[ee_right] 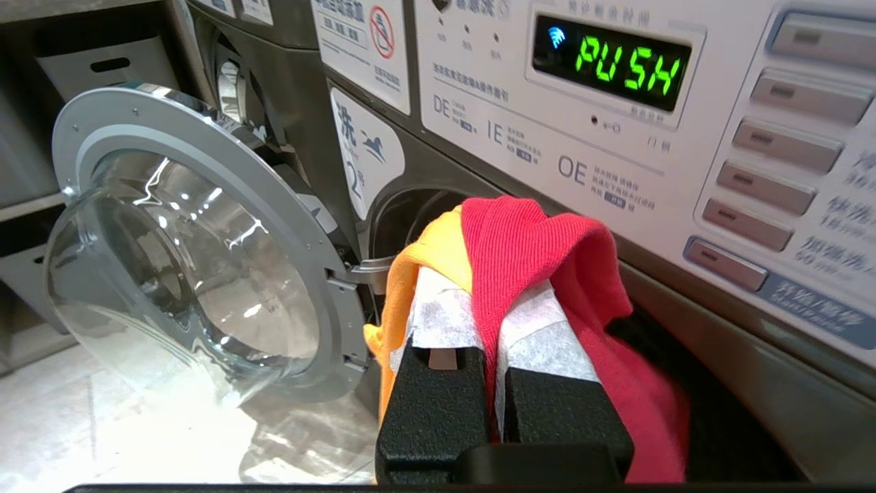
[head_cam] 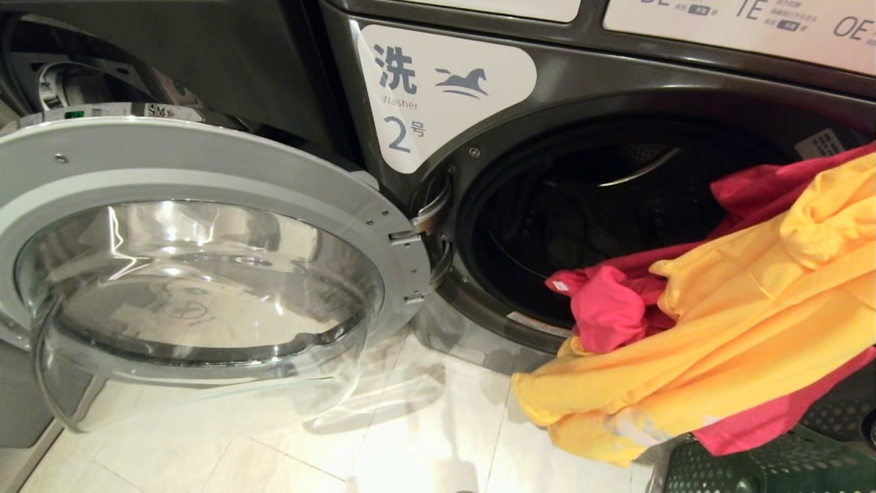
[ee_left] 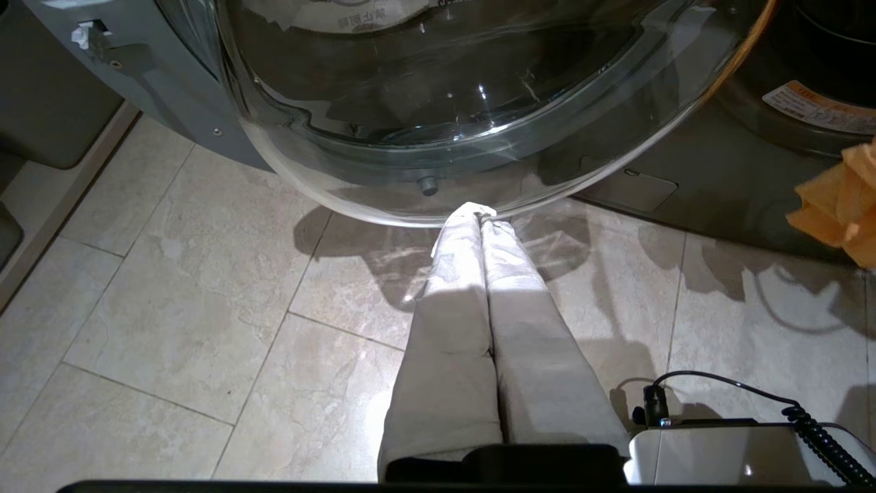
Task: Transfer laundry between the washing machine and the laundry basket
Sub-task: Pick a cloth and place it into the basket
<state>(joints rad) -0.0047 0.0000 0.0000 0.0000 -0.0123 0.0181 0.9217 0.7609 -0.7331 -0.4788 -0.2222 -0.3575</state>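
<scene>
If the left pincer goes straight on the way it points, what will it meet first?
Probably the curved clear glass bowl of the open washer door: the shut left pincer points at its lower edge, though depth is unclear.

From my remote seat I saw a floor (head_cam: 424, 438) of large pale beige stone-look tiles with thin dark grout lines, glossy enough to catch bright patches of overhead light and soft shadows. Along the floor's edge ran a pale skirting strip (ee_left: 61, 198) below dark grey cabinet fronts (ee_left: 48, 103). In the right wrist view, grey shelving (ee_right: 41, 171) stood at the far side, holding a pale bin (ee_right: 102, 65) with a slot handle. The light was warm and indoor.
</scene>
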